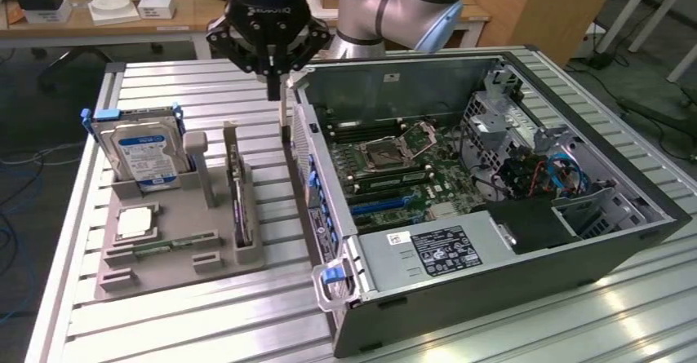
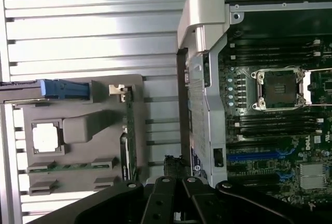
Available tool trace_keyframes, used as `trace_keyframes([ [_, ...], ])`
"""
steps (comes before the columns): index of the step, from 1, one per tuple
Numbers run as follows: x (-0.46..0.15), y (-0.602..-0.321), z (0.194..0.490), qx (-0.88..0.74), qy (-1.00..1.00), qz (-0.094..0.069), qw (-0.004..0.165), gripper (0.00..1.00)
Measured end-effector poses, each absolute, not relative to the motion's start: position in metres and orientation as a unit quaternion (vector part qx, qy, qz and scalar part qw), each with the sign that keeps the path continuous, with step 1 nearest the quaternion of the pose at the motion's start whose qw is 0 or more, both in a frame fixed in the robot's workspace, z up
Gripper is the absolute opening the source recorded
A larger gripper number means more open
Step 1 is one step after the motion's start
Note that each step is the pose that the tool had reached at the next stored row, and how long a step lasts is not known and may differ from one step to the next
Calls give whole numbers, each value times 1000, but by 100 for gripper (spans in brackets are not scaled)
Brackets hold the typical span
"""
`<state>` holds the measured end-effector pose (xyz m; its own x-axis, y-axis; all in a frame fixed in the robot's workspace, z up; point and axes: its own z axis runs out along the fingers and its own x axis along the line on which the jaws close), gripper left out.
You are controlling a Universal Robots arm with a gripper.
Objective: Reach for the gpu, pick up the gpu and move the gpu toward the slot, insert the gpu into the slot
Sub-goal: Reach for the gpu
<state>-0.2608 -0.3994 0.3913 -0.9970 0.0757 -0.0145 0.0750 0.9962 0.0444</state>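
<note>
Gpu first: in the exterior view it stands on its long edge in a groove of the grey holder, with its silver bracket upright at the far end. The holder lies on the slatted metal table, at the exterior view's left of the open computer case. A blue-labelled hard drive stands at the holder's far left corner, and a square processor lies flat nearer. The gripper hangs above the gap between holder and case, at the far end of both. Its fingers are pressed together with nothing between them, and it is well clear of the gpu. Inside the case lies the motherboard with a blue slot.

From the wrist view, looking straight down, the gpu shows as a thin green edge in the holder, between the processor and the case wall. The gripper is closed and empty. The blue slot lies on the board inside the case.
</note>
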Motion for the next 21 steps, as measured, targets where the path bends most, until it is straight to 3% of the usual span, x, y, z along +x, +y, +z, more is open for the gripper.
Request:
trace_keyframes([
  [21,-314,-399,390,38,999,22,5,10],
])
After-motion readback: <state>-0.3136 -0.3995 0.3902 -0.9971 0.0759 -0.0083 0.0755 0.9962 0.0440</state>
